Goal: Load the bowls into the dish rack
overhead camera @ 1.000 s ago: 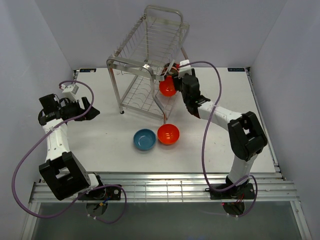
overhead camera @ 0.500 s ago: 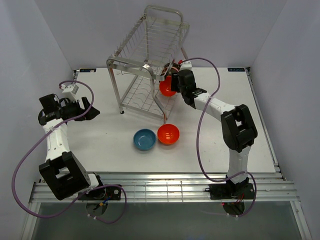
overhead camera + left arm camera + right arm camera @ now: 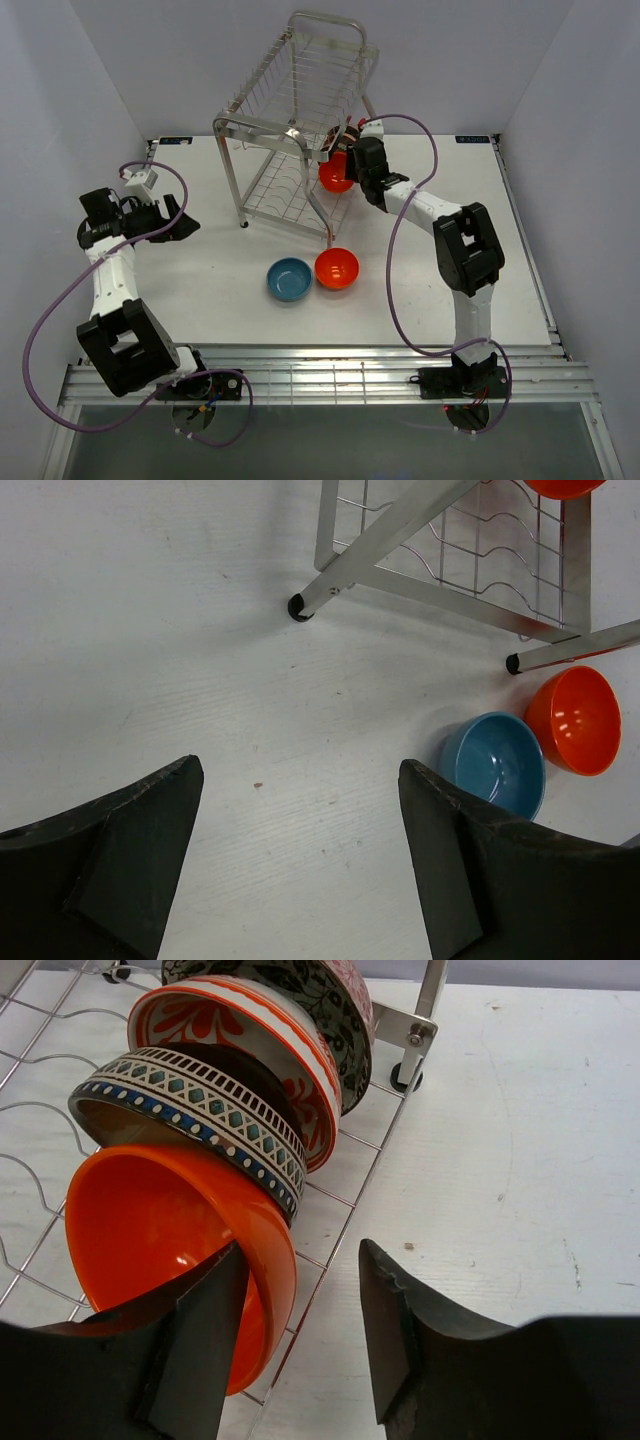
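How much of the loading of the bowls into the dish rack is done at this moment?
Done: three patterned bowls stand on edge in the lower tier of the dish rack. In hand: an orange bowl leans against them, its rim between the fingers of the closing right tool. Left: a blue bowl and a second orange bowl on the table; the left tool is open and empty.

Two six-joint arms: the left arm (image 3: pixel 108 275) and right arm (image 3: pixel 432 212) have white link shells joined by bulky black joint housings, each on a black base (image 3: pixel 208 385). A purple cable (image 3: pixel 42 335) loops along each arm, and a small white camera box (image 3: pixel 137 180) sits at the wrist. The fingers (image 3: pixel 110 870) of the left gripper (image 3: pixel 298 780) and right gripper (image 3: pixel 300 1260) are matte black, scuffed wedges.
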Controlling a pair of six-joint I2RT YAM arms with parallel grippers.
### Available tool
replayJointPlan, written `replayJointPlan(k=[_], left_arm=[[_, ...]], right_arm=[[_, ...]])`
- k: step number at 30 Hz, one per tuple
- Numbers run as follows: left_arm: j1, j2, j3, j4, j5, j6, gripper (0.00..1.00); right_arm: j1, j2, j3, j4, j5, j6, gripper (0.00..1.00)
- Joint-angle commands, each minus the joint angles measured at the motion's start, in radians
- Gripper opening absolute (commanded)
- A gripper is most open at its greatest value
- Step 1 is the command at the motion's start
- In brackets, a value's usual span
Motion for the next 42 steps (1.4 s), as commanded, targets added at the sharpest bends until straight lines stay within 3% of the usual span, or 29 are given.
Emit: replayJointPlan(k=[1, 9, 18, 26, 42], left_arm=[[0.007, 0.000, 0.005, 0.004, 0.005, 0.017, 0.90], [0.007, 0.006, 0.000, 0.009, 0.013, 0.014, 0.89], [0.007, -0.003, 0.009, 0.012, 0.013, 0.008, 0.89], [0.006, -0.006, 0.012, 0.011, 0.018, 0.002, 0.90], [0.007, -0.002, 0.008, 0.014, 0.013, 0.005, 0.89]], right_arm=[[-0.004, 0.029, 0.050, 0.029, 0.030, 0.011, 0.52], [-0.003, 0.033, 0.047, 0.022, 0.025, -0.006, 0.43], [0.003, -0.025, -0.010, 0.085, 0.011, -0.072, 0.08], [0.029, -0.048, -0.068, 0.188, 0.040, -0.199, 0.08], [0.082, -0.028, -0.280, 0.696, 0.129, -0.541, 0.08]])
